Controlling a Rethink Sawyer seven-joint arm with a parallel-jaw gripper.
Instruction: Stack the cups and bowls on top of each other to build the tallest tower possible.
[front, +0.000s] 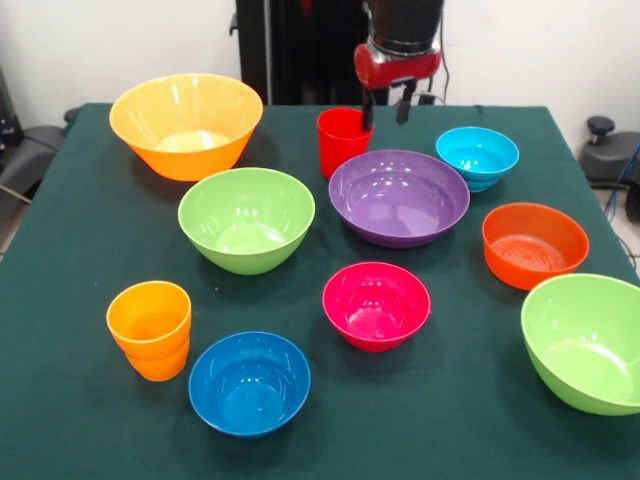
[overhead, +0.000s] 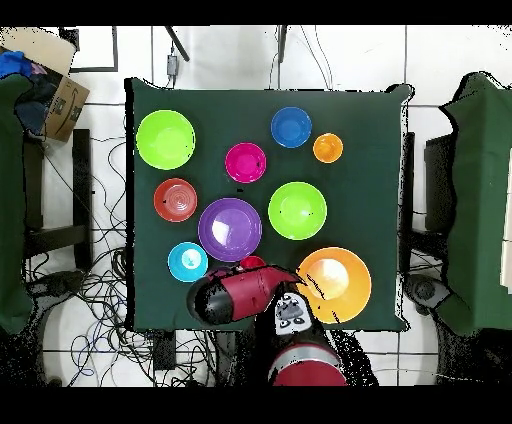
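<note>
Counting everything on the dark green tablecloth (front: 60, 400), I get eight glossy round plastic bowls and two spots with cups, all upright with mouths facing up, so every long axis runs vertical.

Going by the front view as a clock face: the large yellow-orange plastic bowl (front: 186, 124) sits at 10 o'clock, the smooth red plastic cup (front: 341, 141) at 12, the small light blue plastic bowl (front: 477, 156) at 1. The wide purple plastic bowl (front: 399, 196) is just off centre toward 1, touching or nearly touching the red cup. One lime green plastic bowl (front: 246, 218) sits just left of centre toward 10, the other lime green bowl (front: 586, 342) at 4. The orange plastic bowl (front: 534, 244) is at 3, the small pink plastic bowl (front: 376, 305) at 6, the dark blue plastic bowl (front: 249, 382) at 7, and the orange plastic tumblers (front: 150, 329) at 8, looks like two nested together.

Nothing else is stacked yet. The red and black gripper (front: 385, 108) has its fingers spread apart, one dipped at the red cup's rim, not pinching it.
</note>
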